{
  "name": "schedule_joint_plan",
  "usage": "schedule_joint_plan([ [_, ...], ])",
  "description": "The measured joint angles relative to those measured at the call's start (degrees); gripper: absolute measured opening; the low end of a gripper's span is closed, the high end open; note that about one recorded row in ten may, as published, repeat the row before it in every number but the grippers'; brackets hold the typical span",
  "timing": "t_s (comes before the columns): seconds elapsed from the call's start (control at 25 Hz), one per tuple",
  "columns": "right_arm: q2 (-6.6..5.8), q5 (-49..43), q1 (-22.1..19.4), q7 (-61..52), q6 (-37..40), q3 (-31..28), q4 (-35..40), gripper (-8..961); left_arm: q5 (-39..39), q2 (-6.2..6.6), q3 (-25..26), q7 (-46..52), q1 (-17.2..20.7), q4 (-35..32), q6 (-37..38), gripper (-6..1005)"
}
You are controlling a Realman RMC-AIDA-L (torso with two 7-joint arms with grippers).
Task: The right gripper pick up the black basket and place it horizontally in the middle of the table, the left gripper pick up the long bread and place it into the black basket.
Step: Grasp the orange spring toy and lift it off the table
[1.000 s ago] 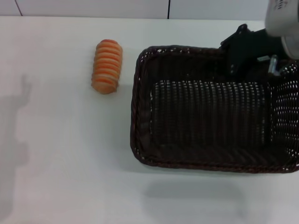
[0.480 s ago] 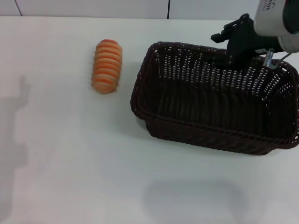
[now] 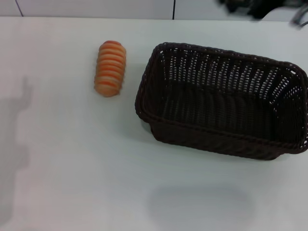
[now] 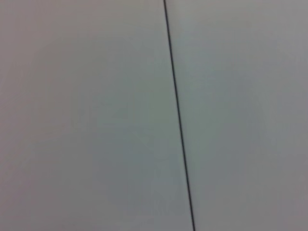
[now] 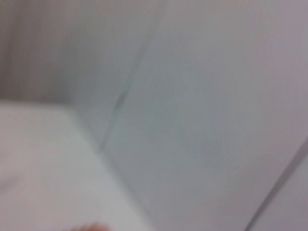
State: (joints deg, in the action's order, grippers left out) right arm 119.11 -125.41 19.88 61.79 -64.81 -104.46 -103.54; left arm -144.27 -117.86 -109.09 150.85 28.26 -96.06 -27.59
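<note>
The black basket [image 3: 221, 113] rests upright on the white table [image 3: 72, 183], right of centre, its long side running left to right and its inside empty. The long bread [image 3: 110, 68], an orange-tan ribbed loaf, lies on the table just left of the basket, a short gap apart. My right gripper [image 3: 250, 6] is only a dark blur at the far edge of the head view, above and behind the basket and clear of it. The left gripper is out of view. Neither wrist view shows any fingers.
A grey shadow of an arm falls on the table's left side [image 3: 17, 139]. The left wrist view shows a plain wall with a thin dark seam [image 4: 179, 115]. The right wrist view shows blurred wall panels [image 5: 202, 96] above a white surface.
The basket was tilted up a second ago, was then set down flat, and now sits free. The right gripper let go of its far rim and pulled up and back out of the scene.
</note>
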Motion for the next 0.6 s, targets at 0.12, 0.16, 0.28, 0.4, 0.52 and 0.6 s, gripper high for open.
schedule_joint_plan([
  [0.12, 0.06, 6.2, -8.2, -1.3, 3.7, -1.6, -6.6, 572, 0.0, -0.07, 1.3, 0.0, -0.1, -2.6, 5.5, 809],
  [0.16, 0.03, 8.7, -11.6, -1.3, 6.0, -1.8, -8.4, 573, 0.0, -0.08, 1.7, 0.0, -0.3, -3.1, 6.7, 809],
  [0.28, 0.13, 17.0, -23.6, 1.9, 14.2, -2.1, -11.2, 573, 0.1, -0.09, 2.6, 0.1, -0.7, -4.5, 9.0, 809],
  [0.4, 0.23, 23.3, -28.5, 7.7, 17.5, -1.9, -9.2, 573, 0.3, -0.08, 2.8, 0.1, -0.7, -5.3, 9.7, 809],
  [0.52, 0.3, 35.7, -32.8, 20.6, 18.9, -1.9, -2.9, 573, 0.3, -0.08, 3.9, 0.0, -1.6, -8.1, 15.4, 809],
  [0.6, 0.3, 41.2, -34.0, 27.6, 18.7, -2.3, 1.3, 573, 0.3, -0.09, 4.8, 0.2, -2.4, -9.3, 19.2, 809],
])
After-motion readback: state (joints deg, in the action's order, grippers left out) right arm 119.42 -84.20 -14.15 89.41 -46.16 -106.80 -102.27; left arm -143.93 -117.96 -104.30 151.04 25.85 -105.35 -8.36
